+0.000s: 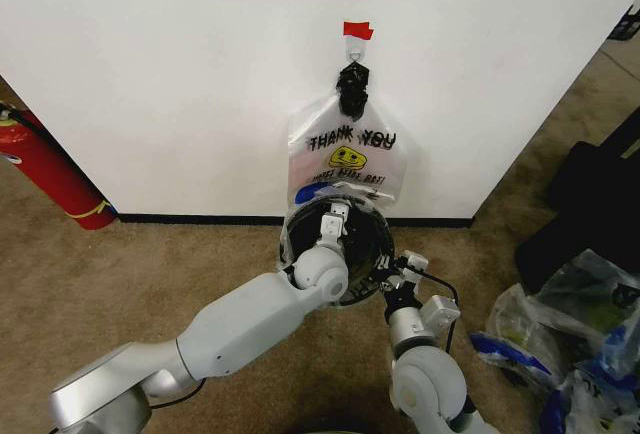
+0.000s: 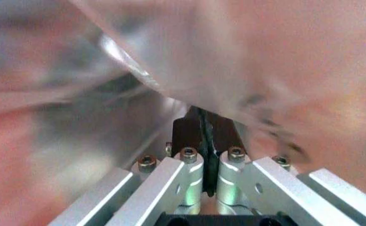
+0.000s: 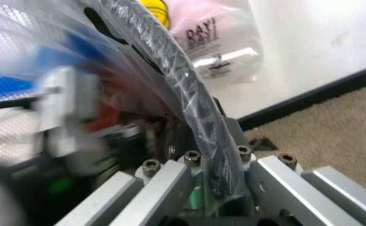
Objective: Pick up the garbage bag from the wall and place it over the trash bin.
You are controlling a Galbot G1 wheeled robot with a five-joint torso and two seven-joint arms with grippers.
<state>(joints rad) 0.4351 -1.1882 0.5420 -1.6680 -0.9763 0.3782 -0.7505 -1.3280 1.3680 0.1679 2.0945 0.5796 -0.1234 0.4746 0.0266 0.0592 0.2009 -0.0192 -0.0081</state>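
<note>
The trash bin (image 1: 365, 244), black mesh, stands on the carpet against the wall (image 1: 180, 74). The clear garbage bag (image 1: 310, 194) with blue patches is draped in and over its mouth. My left gripper (image 1: 335, 216) reaches over the bin's opening. In the left wrist view it (image 2: 203, 127) is shut, with the bag's film (image 2: 233, 56) meeting its tips and wrapping around it. My right gripper (image 1: 398, 266) is at the bin's right rim. In the right wrist view it (image 3: 211, 141) is shut on the plastic-covered black rim (image 3: 170, 61), which runs between its fingers.
A whitish "THANK YOU" bag (image 1: 350, 149) hangs from a hook (image 1: 355, 49) under red tape (image 1: 357, 29), right above the bin. A red fire extinguisher (image 1: 50, 169) leans at the left. Loose plastic bags (image 1: 560, 334) and a black object (image 1: 590, 194) lie at the right.
</note>
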